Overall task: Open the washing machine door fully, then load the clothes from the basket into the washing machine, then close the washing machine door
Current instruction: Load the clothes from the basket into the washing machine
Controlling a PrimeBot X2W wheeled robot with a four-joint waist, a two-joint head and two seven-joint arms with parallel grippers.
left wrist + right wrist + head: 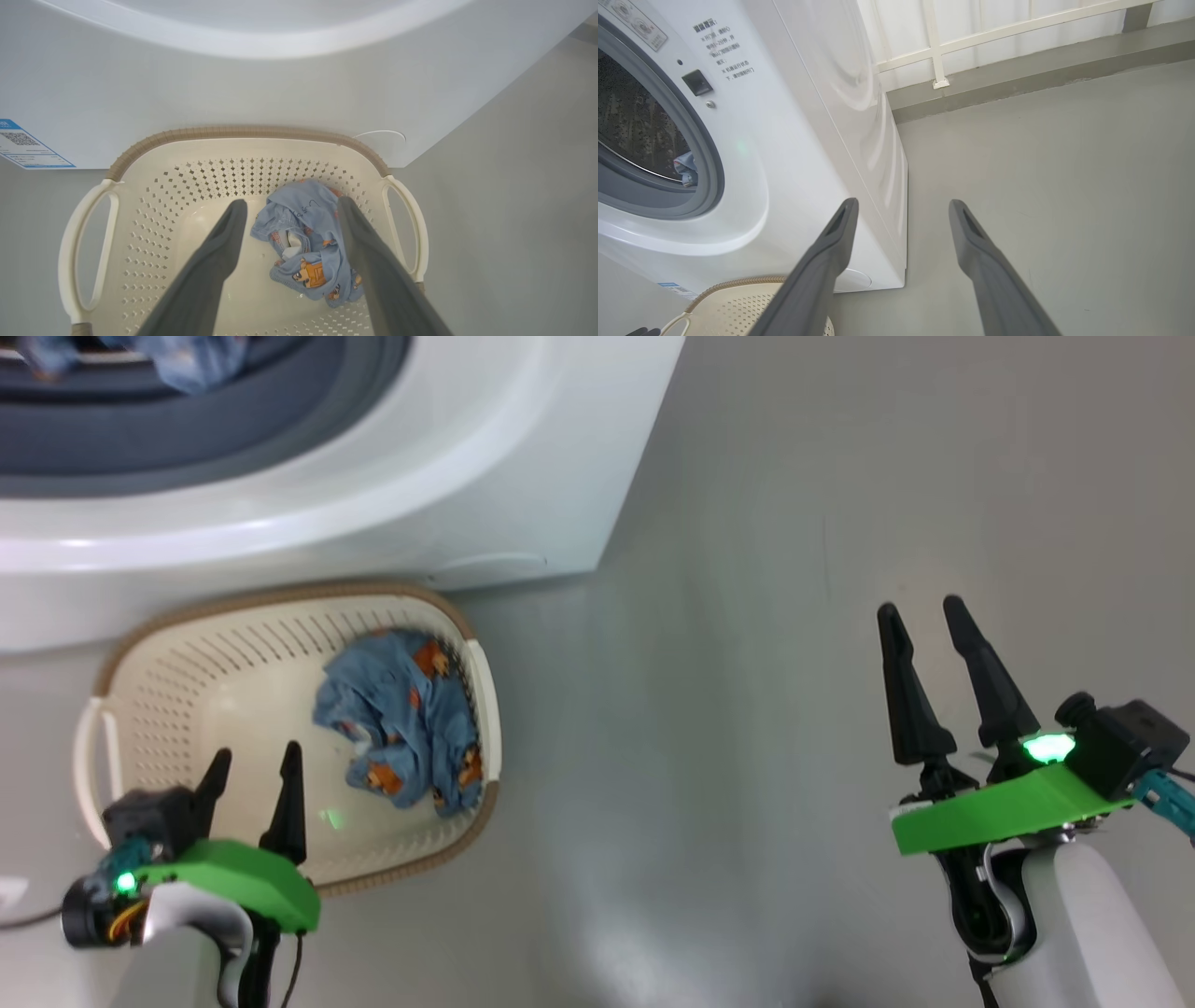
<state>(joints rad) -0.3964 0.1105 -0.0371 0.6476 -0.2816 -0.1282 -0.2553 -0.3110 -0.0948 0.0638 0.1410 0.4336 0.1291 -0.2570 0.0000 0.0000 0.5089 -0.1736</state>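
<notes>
The cream basket (pixel 168 663) (pixel 187 154) sits on the floor against the white washing machine (pixel 467 476) (pixel 794 140). A crumpled light-blue garment with orange bears (pixel 406 723) (pixel 306 247) lies in its right half. My left gripper (pixel 254 773) (pixel 289 205) hangs open over the basket's near side, its fingers short of the garment without touching it. Another blue garment (pixel 187 364) (pixel 686 168) lies inside the drum mouth behind the grey gasket (pixel 280 420). My right gripper (pixel 924 611) (pixel 903 205) is open and empty over bare floor to the right. The washing machine door is out of view.
Grey floor (pixel 747 709) spreads right of the machine. A white railing on a low grey kerb (pixel 1017 60) runs behind it. A blue label (pixel 23 149) marks the machine's lower front.
</notes>
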